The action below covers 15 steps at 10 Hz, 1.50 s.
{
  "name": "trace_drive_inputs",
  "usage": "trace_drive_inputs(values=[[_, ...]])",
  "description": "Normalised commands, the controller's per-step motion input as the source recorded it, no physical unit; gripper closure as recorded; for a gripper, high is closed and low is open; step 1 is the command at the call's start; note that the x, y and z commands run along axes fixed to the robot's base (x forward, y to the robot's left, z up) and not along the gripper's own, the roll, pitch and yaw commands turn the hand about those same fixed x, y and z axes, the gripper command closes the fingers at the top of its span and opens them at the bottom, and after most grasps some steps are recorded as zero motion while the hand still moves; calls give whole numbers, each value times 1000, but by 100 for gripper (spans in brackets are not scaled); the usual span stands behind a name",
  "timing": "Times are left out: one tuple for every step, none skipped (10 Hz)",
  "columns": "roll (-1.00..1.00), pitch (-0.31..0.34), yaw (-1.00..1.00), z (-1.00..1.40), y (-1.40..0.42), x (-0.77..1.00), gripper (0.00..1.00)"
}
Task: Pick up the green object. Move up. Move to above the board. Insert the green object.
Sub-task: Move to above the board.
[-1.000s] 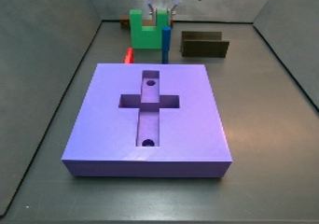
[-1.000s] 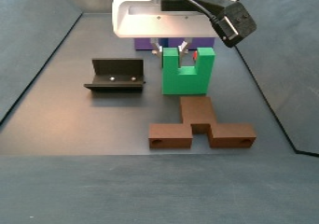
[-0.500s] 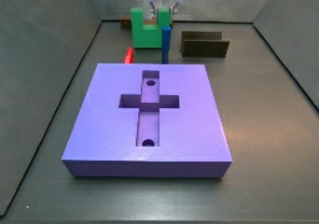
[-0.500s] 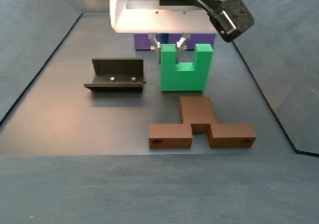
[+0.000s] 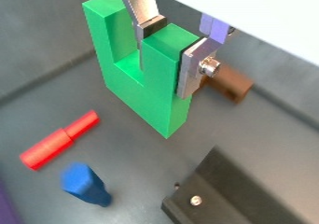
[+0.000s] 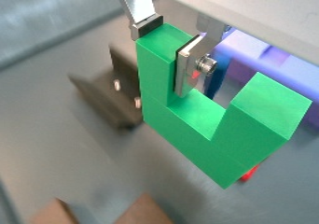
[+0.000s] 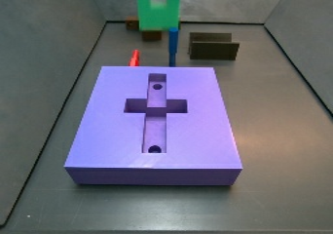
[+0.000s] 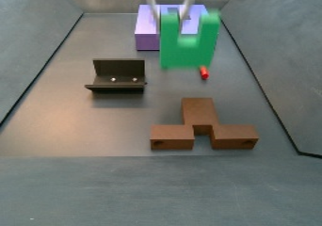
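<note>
My gripper point(image 5: 169, 41) is shut on one prong of the green object point(image 5: 140, 74), a bright green U-shaped piece, with one silver finger in the notch and one on the prong's outer face. Both wrist views show this grip point(image 6: 169, 46). The green object point(image 8: 189, 41) hangs above the floor in both side views point(image 7: 158, 8). The board point(image 7: 156, 121), a purple slab with a cross-shaped recess and two round holes, lies in front of it, apart. The board also shows far back in a side view point(image 8: 147, 28).
A thin blue post point(image 7: 172, 48) stands and a red cylinder point(image 7: 134, 58) lies under the green object, also in a wrist view point(image 5: 85, 183) point(image 5: 60, 139). The dark fixture point(image 8: 116, 76) is beside them. A brown T-shaped piece point(image 8: 201, 126) lies on the floor.
My gripper has risen with the green object, which has left the floor. The gripper's white body has moved out of the top of one side view.
</note>
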Motion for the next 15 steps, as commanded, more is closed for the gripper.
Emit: trace_drive_inputs(values=[[23,38,3,1400,-3,-49,100],[24,41,6,1400,-5,6,100],[3,82,4,1400,1,54,100],[2,107,3,663,5,30,100],[13,89,4,266,2,24,100],[144,313,-191,191,-1400,-97,100],[159,278,-134,200,-1400,-103,100],[143,198,-75,204,-1400,-100,100],[60,150,-43,204,-1400,-93,100],[32,123,-23,213,-1400,-88,100],[22,109,-13,219,-1400,-88,100],[1,83,-1,228,-1400,-76,100],[25,88,5,235,-1400,-59,100],[17,109,7,179,-989,-6,100],[6,125,4,106,-585,44,100]])
